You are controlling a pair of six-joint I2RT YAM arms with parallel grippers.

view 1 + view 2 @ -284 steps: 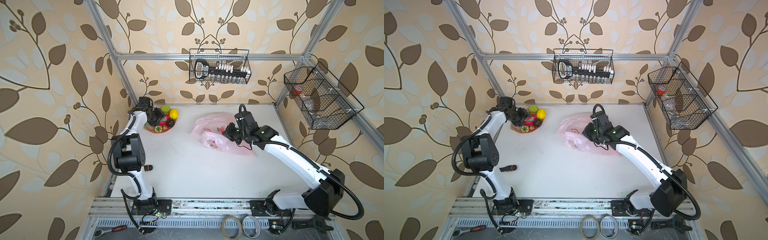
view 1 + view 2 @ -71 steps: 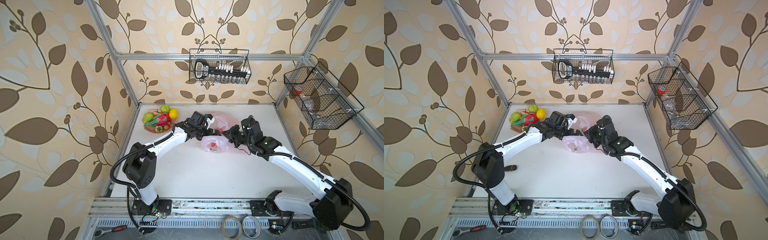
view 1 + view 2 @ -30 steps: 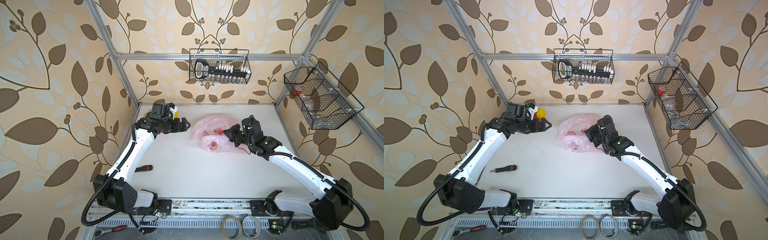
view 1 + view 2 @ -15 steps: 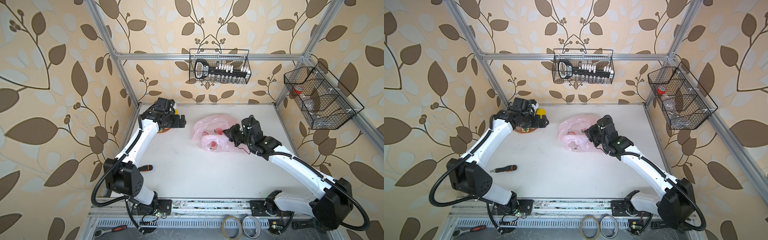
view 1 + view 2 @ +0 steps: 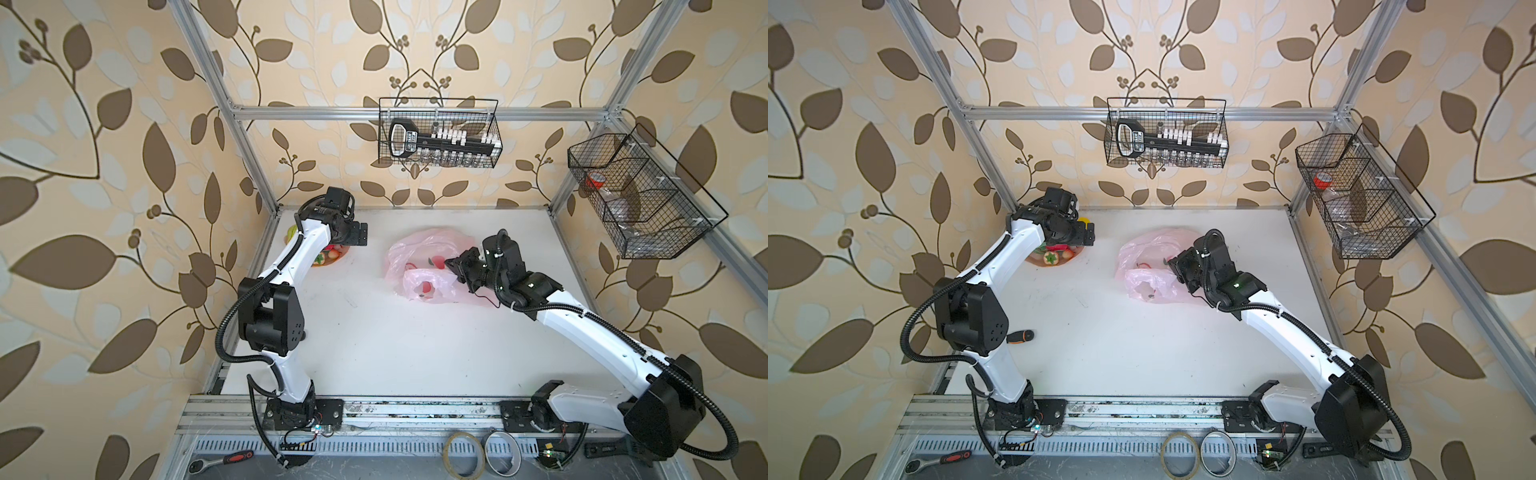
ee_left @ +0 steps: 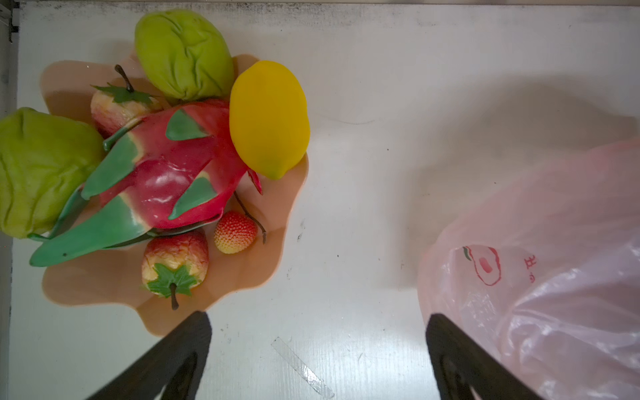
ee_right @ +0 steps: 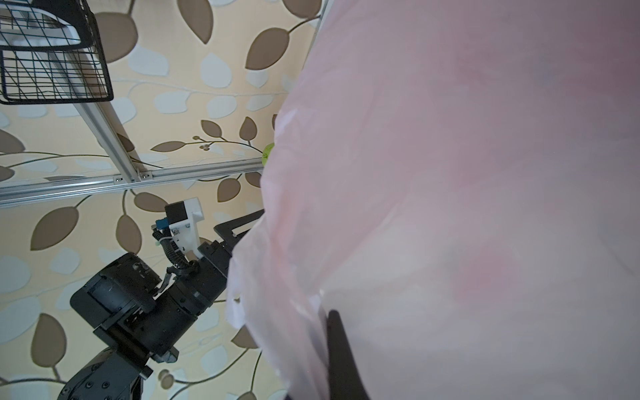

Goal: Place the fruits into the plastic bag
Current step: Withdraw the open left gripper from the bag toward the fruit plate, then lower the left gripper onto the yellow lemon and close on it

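The left gripper (image 6: 318,320) hangs wide open and empty beside the fruits (image 6: 166,173), which are piled on the far-left dish (image 6: 104,280). The right gripper (image 5: 453,266), closed, pinches the plastic bag (image 5: 419,253) at centre. 1 nudge may roll the lemon (image 6: 268,117) off, and the thin bag may sag shut.

In both top views the left arm (image 5: 305,249) covers most of the dish (image 5: 330,262) and its fruits (image 5: 1052,257). In the left wrist view a green fruit (image 6: 38,169) and the bag (image 6: 554,277) are cut by the frame edges. In the right wrist view blurred bag film fills most of the frame. One finger (image 7: 341,360) of the right gripper (image 5: 451,264) shows; the rest is hidden. Bag contents cannot be determined.
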